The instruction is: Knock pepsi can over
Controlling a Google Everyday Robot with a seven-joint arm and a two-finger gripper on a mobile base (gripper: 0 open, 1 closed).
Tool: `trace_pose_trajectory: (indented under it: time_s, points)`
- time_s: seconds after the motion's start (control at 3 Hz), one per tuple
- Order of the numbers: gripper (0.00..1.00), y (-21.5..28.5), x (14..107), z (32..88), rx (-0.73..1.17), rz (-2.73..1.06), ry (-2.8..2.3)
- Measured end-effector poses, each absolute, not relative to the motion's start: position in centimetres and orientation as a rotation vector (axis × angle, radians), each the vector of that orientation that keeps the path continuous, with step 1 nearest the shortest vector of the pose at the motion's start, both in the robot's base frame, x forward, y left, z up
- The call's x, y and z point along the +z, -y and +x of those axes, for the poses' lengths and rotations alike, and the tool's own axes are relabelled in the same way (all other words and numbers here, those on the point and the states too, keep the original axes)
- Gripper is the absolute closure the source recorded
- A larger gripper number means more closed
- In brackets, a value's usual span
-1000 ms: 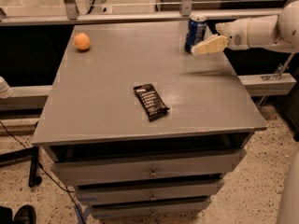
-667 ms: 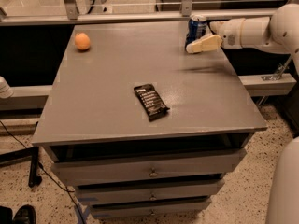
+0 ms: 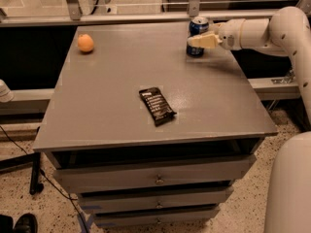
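The pepsi can point(image 3: 198, 27) is blue with a silver top rim. It stands upright near the far right corner of the grey table point(image 3: 121, 72). My gripper point(image 3: 195, 41) is cream coloured and reaches in from the right on the white arm point(image 3: 252, 33). It lies across the front of the can at mid height, at or very near its surface, and hides the can's middle band.
A black snack bar wrapper point(image 3: 157, 106) lies flat near the table's middle front. An orange point(image 3: 85, 43) sits at the far left. A metal rail and glass panel point(image 3: 146, 17) run behind the table. Drawers point(image 3: 155, 178) sit below the top.
My gripper has moved left, from beside the can's right side to across its front. The can still stands upright but has shifted slightly left.
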State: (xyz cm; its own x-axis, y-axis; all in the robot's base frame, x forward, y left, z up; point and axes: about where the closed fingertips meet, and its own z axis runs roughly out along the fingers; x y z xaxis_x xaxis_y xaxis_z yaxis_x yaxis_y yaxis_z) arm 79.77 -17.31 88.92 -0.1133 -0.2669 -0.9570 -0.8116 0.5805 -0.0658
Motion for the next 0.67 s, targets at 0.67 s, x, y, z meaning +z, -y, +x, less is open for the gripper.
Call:
trace_pose_trajectory:
  time_s: [0.67]
  points:
    - [0.88, 16.6, 91.1, 77.6, 0.613, -0.989, -1.634]
